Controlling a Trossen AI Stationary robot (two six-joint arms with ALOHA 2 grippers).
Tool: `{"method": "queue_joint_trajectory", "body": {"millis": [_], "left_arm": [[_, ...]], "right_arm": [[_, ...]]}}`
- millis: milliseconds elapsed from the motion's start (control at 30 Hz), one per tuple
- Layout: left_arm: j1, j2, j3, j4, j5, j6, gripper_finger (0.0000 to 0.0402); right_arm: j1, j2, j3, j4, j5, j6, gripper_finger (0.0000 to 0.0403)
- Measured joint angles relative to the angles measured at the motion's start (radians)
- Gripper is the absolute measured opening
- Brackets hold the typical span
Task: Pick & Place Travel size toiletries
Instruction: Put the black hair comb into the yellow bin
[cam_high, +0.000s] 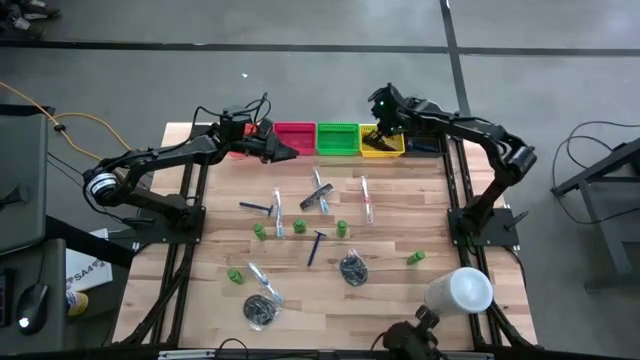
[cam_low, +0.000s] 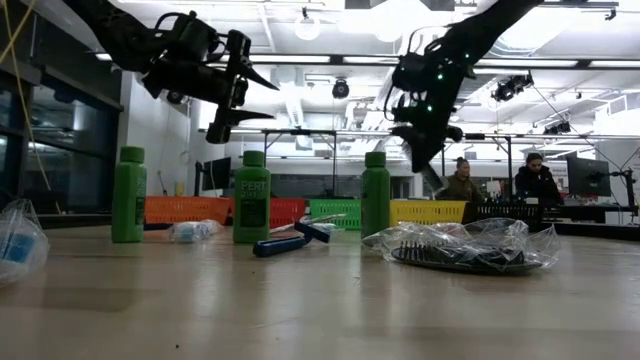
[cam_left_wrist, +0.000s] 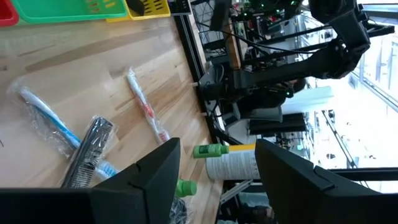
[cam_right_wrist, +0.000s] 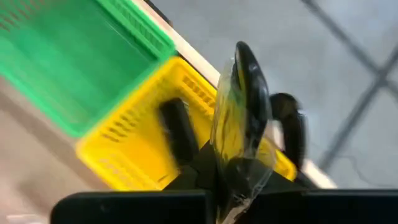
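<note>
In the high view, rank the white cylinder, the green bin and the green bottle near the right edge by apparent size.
1. Green bin and white cylinder: look alike in extent, not ranked against each other.
2. Green bottle: plainly smallest.

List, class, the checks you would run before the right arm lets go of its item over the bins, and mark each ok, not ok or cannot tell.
1. Right gripper shut on the wrapped dark comb: ok.
2. Right gripper above the yellow bin: ok.
3. Yellow bin has room: cannot tell; one dark item already lies inside.
4. Left gripper clear of the yellow bin, over the red bin: ok.
5. Left gripper empty: ok.
</note>
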Motion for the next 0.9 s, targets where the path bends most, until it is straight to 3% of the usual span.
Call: {"method": "queue_joint_trajectory", "body": {"millis": [200, 467, 600, 800, 900], "left_arm": [[0.000, 0.000, 0.000, 0.000, -0.001, -0.001, 0.0210], [0.000, 0.000, 0.000, 0.000, -0.002, -0.006, 0.0210], [0.000, 0.000, 0.000, 0.000, -0.002, -0.012, 0.0210], [0.000, 0.000, 0.000, -0.009, -0.004, -0.013, 0.0209], [0.000, 0.000, 0.000, -0.019, -0.004, -0.012, 0.0209]], "right_arm": [[0.047, 0.011, -0.012, -0.011, 0.136, -0.099, 0.0027], [0.054, 0.085, -0.042, -0.008, 0.178, -0.134, 0.0050], [0.060, 0.086, -0.042, 0.005, 0.231, -0.144, 0.0081], [0.054, 0.046, -0.034, -0.036, 0.096, -0.097, 0.0153], [0.041, 0.048, -0.035, -0.079, 0.125, -0.031, 0.0182]]}}
